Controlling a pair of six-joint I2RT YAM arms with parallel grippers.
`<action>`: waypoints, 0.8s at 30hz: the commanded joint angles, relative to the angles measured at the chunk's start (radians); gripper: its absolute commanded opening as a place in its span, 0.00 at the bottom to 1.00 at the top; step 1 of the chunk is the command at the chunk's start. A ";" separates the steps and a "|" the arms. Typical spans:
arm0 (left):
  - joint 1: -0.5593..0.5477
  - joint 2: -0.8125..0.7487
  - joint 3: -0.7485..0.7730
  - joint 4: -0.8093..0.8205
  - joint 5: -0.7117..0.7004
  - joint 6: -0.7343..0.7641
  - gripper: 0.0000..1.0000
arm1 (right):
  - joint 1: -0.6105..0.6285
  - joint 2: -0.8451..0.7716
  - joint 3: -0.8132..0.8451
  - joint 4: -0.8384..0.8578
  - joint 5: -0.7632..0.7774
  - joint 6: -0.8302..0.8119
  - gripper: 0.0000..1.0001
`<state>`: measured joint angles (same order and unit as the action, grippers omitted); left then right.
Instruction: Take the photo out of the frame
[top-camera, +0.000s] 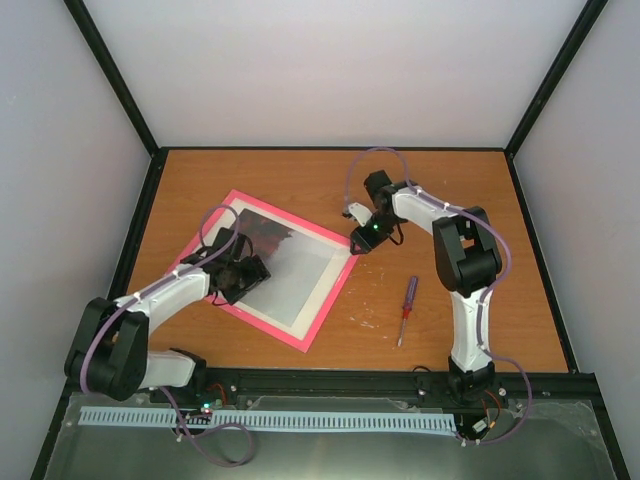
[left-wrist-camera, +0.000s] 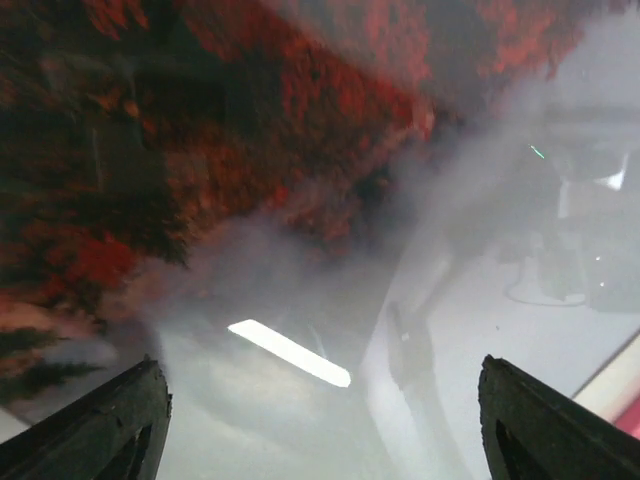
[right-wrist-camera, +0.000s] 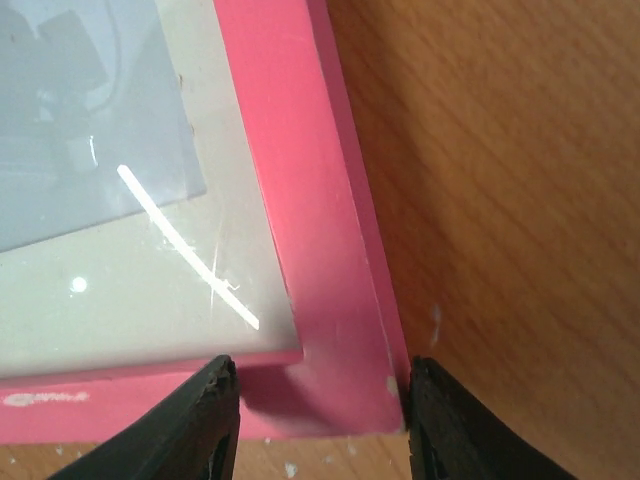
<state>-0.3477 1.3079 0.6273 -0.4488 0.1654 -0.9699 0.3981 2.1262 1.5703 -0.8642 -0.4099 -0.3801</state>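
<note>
Two arms are bolted at the near edge of the wooden surface (top-camera: 300, 170). A small red-handled screwdriver (top-camera: 405, 308) lies toward the near-right corner, handle pointing away, well apart from everything else.

Left of the centre, the frame (top-camera: 326, 305) lies flat and face up. It is turned at an angle, so one pink corner points at the near edge and another toward the right edge. The photo (top-camera: 290, 262) sits inside it under glass, bordered by a pale mat (right-wrist-camera: 120, 290). Its dark red-and-black end is toward the far-left corner of the surface and its grey-white end toward the near right.

The left hand (top-camera: 238, 272) hangs over the frame's left part, above the photo. Its wrist view shows its two dark fingertips (left-wrist-camera: 100, 425) far apart at the lower corners with nothing between them, so it is released. Mottled red fills the view above them, and a light strip reflects in the glass. I cannot tell whether the tips touch the glass.

Farther in, the right hand (top-camera: 360, 243) points down at the frame's right-hand corner. Its fingers (right-wrist-camera: 190, 425) stand on either side of that corner, one over the pink border and the other at the outer edge beside bare wood. I cannot tell whether they pinch the frame or merely flank it.
</note>
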 joint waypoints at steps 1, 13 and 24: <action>0.008 -0.056 0.071 -0.124 -0.122 0.027 0.85 | -0.006 -0.059 -0.074 0.040 0.035 0.005 0.45; 0.098 -0.137 0.035 -0.378 -0.105 -0.091 1.00 | -0.012 -0.088 -0.141 0.089 -0.009 0.023 0.44; 0.100 -0.047 -0.011 -0.179 -0.152 -0.077 0.98 | -0.010 -0.128 -0.185 0.077 -0.076 -0.046 0.42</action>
<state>-0.2531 1.2346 0.6010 -0.7361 0.0505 -1.0554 0.3813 2.0350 1.4143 -0.7612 -0.4351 -0.3828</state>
